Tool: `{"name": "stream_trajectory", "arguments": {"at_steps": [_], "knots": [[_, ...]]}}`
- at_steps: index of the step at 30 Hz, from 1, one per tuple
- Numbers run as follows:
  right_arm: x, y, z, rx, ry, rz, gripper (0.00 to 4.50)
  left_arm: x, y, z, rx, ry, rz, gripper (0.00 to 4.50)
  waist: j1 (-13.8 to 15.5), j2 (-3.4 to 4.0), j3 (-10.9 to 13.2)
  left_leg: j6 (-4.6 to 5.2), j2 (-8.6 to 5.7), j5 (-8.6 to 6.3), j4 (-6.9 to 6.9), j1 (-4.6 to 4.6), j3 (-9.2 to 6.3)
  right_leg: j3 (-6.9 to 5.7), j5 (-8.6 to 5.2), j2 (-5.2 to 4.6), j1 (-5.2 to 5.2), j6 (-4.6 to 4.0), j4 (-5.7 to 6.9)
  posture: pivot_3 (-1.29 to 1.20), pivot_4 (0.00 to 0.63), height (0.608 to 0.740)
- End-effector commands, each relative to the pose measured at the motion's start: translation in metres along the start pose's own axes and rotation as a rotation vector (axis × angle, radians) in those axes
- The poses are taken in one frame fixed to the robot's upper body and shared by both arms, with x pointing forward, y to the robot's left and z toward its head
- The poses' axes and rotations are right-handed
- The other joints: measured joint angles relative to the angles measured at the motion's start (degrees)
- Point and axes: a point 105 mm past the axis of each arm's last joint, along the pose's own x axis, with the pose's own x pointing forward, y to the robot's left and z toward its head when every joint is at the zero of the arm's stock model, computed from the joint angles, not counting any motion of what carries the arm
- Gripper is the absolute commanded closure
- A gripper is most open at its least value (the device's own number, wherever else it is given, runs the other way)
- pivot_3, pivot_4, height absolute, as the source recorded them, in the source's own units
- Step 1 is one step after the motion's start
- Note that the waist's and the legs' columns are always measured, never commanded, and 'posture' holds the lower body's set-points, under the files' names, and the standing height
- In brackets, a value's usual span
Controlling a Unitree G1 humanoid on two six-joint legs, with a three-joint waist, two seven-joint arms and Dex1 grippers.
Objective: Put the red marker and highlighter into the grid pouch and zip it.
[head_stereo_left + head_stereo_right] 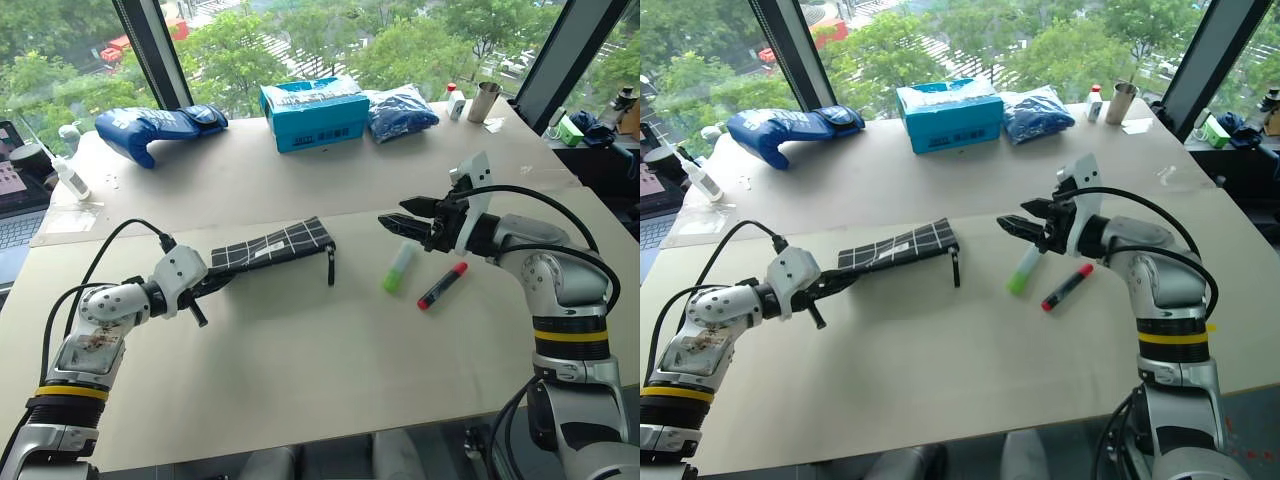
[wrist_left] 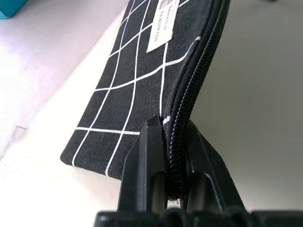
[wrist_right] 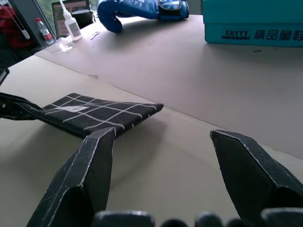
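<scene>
Two black fingers (image 2: 142,161) pinch the flat, grid-lined fabric pouch (image 1: 275,245).

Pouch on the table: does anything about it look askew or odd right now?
Yes. The grid pouch isn't flat: the left gripper is shut on its zipper edge at one end, holding it tilted, the cord dangling off the far end. The highlighter and red marker lie outside on the table.

Matt black cloth grid pouch (image 1: 278,245), smooth plastic highlighter (image 1: 399,268), matt table (image 1: 300,350)
</scene>
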Motion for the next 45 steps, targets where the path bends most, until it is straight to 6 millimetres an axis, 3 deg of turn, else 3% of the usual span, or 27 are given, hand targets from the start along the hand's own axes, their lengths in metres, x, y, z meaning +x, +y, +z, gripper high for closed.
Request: {"name": "stream_trajectory", "arguments": {"at_steps": [1, 4, 7, 18, 28, 32, 35, 42, 43, 45], "knots": [[0.015, 0.020, -0.004, -0.048, 0.024, 0.041, 0.93, 0.003, -0.002, 0.018, -0.024, -0.026, 0.036, 4.50, -0.27, 0.00, 0.00, 0.00, 0.00, 0.00, 0.01, -0.01, 0.00, 0.00, 0.01, 0.00, 0.00, 0.00, 0.00, 0.00, 0.150, 0.740], [0.037, 0.035, -0.027, -0.060, 0.092, 0.043, 0.93, 0.010, -0.006, 0.019, -0.033, -0.001, 0.059, 4.50, -0.48, 0.00, 0.00, 0.00, 0.03, 0.00, 0.02, -0.01, 0.01, 0.00, 0.02, 0.02, -0.01, -0.02, 0.00, 0.00, 0.150, 0.740], [0.045, 0.046, -0.037, -0.115, 0.131, 0.063, 0.93, 0.012, -0.004, 0.017, -0.052, 0.019, 0.094, 4.50, -0.42, 0.00, 0.00, 0.00, 0.03, 0.00, 0.08, -0.02, 0.02, 0.00, 0.04, 0.02, -0.01, -0.03, 0.01, 0.00, 0.150, 0.740], [0.059, 0.038, -0.044, -0.103, 0.136, -0.004, 0.93, 0.014, -0.005, 0.021, -0.092, 0.013, 0.112, 4.50, -0.16, 0.00, 0.00, 0.00, -0.04, 0.00, 0.46, -0.08, 0.01, 0.00, 0.16, 0.04, 0.02, 0.02, -0.05, 0.00, 0.150, 0.740], [0.076, 0.014, -0.053, -0.113, 0.154, -0.091, 0.93, 0.017, -0.005, 0.025, -0.105, 0.000, 0.111, 4.50, -0.34, 0.00, 0.00, -0.01, -0.04, 0.00, 0.50, -0.09, 0.05, 0.03, 0.18, 0.02, 0.01, -0.01, -0.03, 0.00, 0.150, 0.740], [0.082, 0.017, -0.053, -0.110, 0.143, -0.057, 0.93, 0.017, -0.006, 0.026, -0.110, -0.004, 0.111, 4.50, -0.42, 0.00, 0.00, -0.01, -0.03, 0.00, 0.50, -0.08, 0.05, 0.03, 0.18, 0.03, 0.01, -0.02, -0.03, 0.00, 0.150, 0.740], [0.087, 0.015, -0.053, -0.091, 0.130, -0.065, 1.68, 0.017, -0.008, 0.027, -0.118, -0.010, 0.110, 4.50, -0.63, 0.01, 0.00, -0.01, -0.02, 0.00, 0.50, -0.08, 0.05, 0.03, 0.18, 0.04, 0.01, -0.02, -0.03, 0.00, 0.150, 0.740], [0.094, 0.021, -0.051, -0.081, 0.105, -0.035, 4.13, 0.017, -0.010, 0.027, -0.133, -0.014, 0.116, 4.50, -0.57, 0.01, 0.00, 0.00, -0.02, 0.00, 0.50, -0.09, 0.05, 0.05, 0.19, 0.04, 0.01, -0.02, -0.01, 0.00, 0.150, 0.740], [0.095, 0.023, -0.050, -0.082, 0.100, -0.025, 4.39, 0.017, -0.010, 0.027, -0.134, -0.014, 0.116, 4.50, -0.58, 0.01, 0.00, -0.01, -0.02, 0.00, 0.50, -0.09, 0.05, 0.04, 0.19, 0.04, 0.01, -0.02, 0.00, 0.00, 0.150, 0.740], [0.095, 0.025, -0.049, -0.084, 0.095, -0.012, 4.46, 0.017, -0.010, 0.027, -0.136, -0.015, 0.118, 4.50, -0.58, 0.01, 0.00, -0.01, -0.01, 0.00, 0.50, -0.08, 0.05, 0.04, 0.19, 0.04, 0.01, -0.02, 0.00, 0.00, 0.150, 0.740]]}}
